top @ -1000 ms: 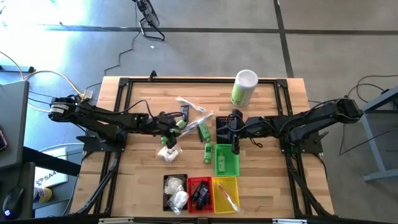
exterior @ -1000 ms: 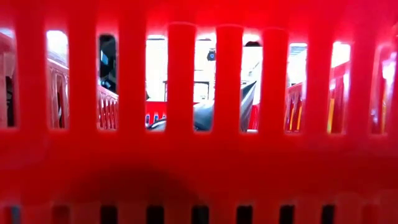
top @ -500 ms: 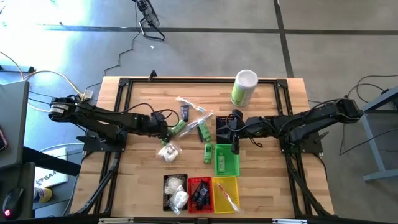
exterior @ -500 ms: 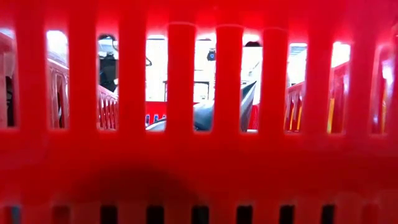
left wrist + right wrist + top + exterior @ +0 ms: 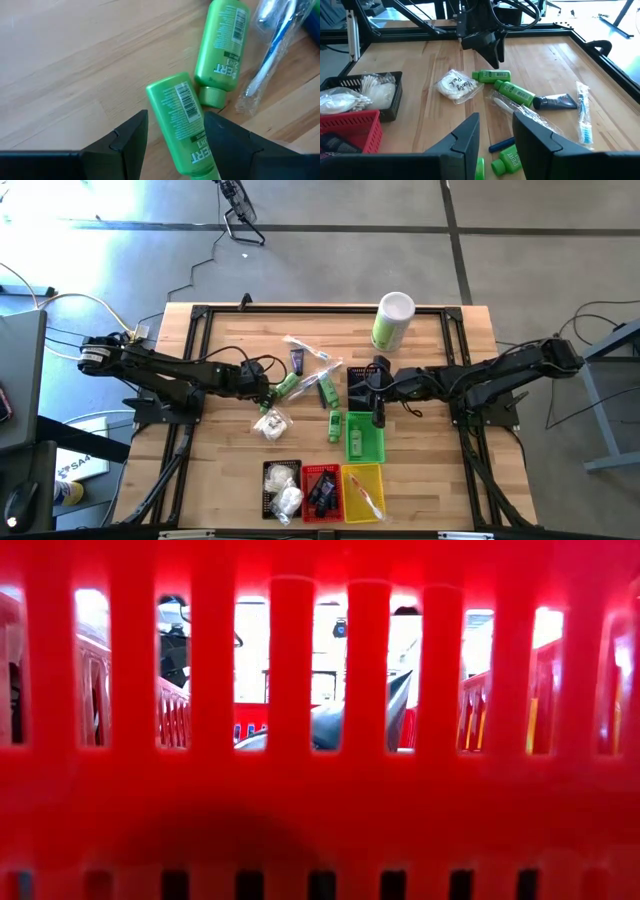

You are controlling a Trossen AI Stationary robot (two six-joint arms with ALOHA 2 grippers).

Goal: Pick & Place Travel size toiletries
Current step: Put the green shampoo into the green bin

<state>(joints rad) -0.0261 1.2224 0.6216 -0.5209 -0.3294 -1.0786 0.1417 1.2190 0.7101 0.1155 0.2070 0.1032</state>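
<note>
The left gripper (image 5: 172,127) is low over the middle of the table (image 5: 230,340), its 2 fingers (image 5: 131,134) spread to either side of a green bottle (image 5: 181,125). The bottle lies flat on the wood between them, barcode up, running back under the wrist. Whether the fingers touch its sides cannot be told; small gaps show at both.

Just beyond that bottle lies a 2nd green bottle (image 5: 222,45), its cap end near the 1st bottle's far end. Beside it is a clear-wrapped stick (image 5: 267,47) with a blue handle.

From above, the left gripper (image 5: 268,392) sits at the left end of the loose pile. A white pouch (image 5: 270,423) lies just in front of it, a dark tube (image 5: 297,361) behind.

The right gripper (image 5: 378,415) hangs at the rear edge of the green basket (image 5: 372,448), which holds a bottle. Its fingers (image 5: 466,139) stand slightly apart, with nothing seen between them.

At the front edge are a black basket (image 5: 268,472) with white pouches, a red basket (image 5: 320,472) and a yellow basket (image 5: 362,472). A canister (image 5: 392,320) stands at the back.
</note>
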